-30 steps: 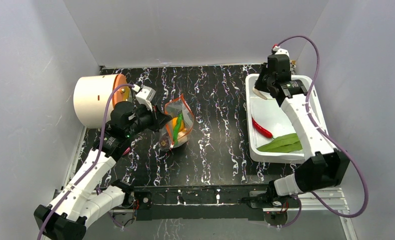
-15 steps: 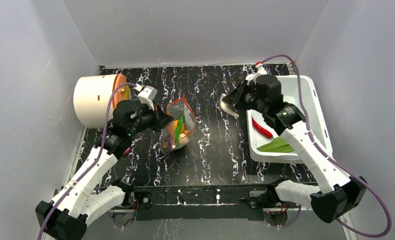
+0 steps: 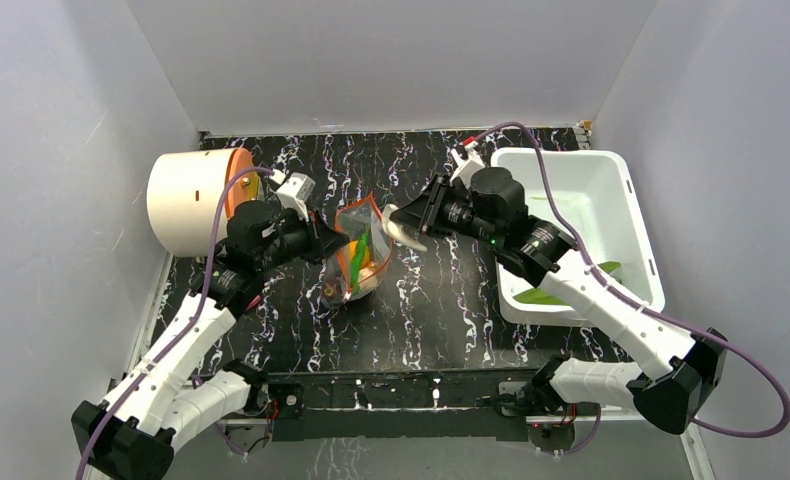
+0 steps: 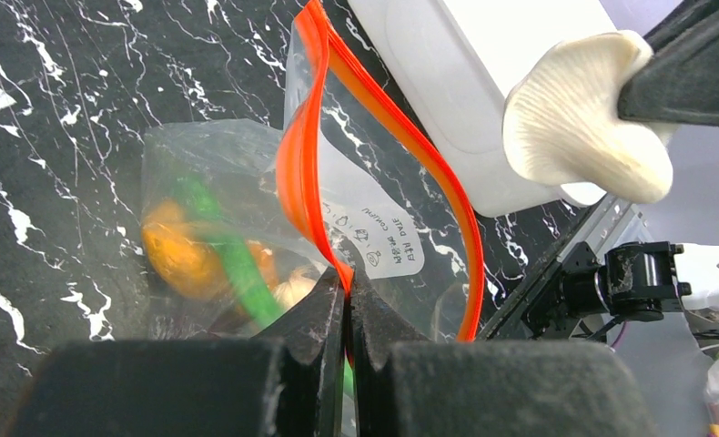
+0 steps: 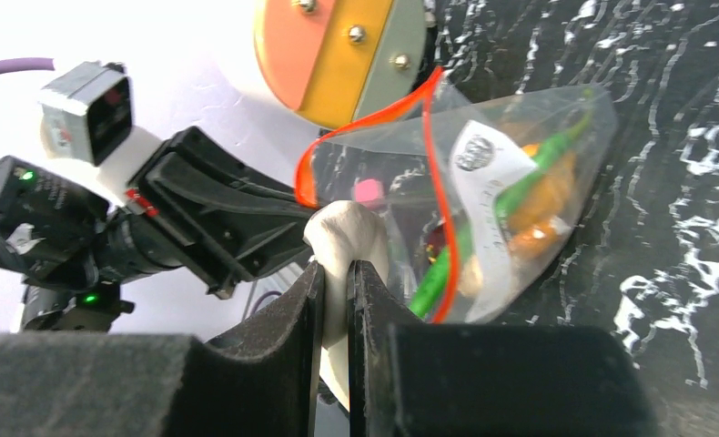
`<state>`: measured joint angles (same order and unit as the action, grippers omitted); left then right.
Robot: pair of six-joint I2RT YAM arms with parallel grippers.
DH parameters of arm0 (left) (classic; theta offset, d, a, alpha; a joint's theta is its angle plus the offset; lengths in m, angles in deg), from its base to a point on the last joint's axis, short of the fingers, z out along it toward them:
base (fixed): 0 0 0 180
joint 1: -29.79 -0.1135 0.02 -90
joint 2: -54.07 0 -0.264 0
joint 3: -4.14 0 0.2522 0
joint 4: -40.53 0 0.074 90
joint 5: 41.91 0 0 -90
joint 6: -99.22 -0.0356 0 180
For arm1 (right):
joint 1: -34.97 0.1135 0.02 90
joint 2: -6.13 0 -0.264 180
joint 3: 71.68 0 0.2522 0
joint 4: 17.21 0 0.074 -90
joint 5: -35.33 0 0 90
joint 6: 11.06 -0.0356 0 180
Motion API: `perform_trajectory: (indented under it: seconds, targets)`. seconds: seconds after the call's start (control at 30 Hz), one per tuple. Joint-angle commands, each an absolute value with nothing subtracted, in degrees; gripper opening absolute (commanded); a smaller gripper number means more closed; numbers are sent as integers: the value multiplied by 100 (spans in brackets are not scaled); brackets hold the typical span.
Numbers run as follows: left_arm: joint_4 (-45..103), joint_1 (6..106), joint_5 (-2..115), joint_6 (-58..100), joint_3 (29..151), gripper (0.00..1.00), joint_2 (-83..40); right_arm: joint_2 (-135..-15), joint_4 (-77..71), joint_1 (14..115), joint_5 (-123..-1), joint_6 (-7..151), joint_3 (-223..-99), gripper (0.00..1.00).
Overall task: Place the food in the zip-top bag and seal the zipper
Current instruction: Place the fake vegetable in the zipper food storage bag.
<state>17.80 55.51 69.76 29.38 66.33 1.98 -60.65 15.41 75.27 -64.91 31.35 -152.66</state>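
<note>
Black, white-veined table [image 3: 441, 300], grey walls on three sides. Left jaws clenched on the near lip of the clear crinkly zip-top bag [image 4: 374, 228], pinching the plastic right at its narrow orange-red zipper strip [image 4: 306, 155] and holding the mouth up, gaping toward the right arm. Right jaws clamped on a whitish ribbed mushroom-like toy piece [image 5: 345, 238]. It hangs in the air just beside the opening and is not yet past the strip. Low in the bag, against the table, are an orange round toy fruit [image 4: 178, 257] and a slim green toy pepper [image 4: 239, 269]; something darker lies under them, too blurred to name. Behind the right arm is a white plastic bin [image 3: 571, 190] holding a flat green leaf-shaped piece [image 3: 543, 296]; whether more food lies under the arm I cannot tell. A cream cylinder with an orange end [image 3: 186, 200] lies far left. Judged step: filling, with this piece at the point of delivery. The next move calls for carrying it on between the two orange lips, low enough to clear the strip, then letting go, while the left pinch holds the mouth wide. Zipper unsealed; the sealing step is not yet begun.
</note>
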Motion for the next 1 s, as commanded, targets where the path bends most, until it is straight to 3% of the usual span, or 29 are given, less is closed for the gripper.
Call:
perform_trajectory:
  seconds: [0.0, 0.97]
  targets:
    - [1957, 5581, 7178, 3089, 6570, 0, 238, -6173, 791, 7812, -6296, 2666, -15406, 2]
    - [2018, 5581, 7463, 3471, 6432, 0, 534, -7472, 995, 8857, -4456, 1933, -15628, 14]
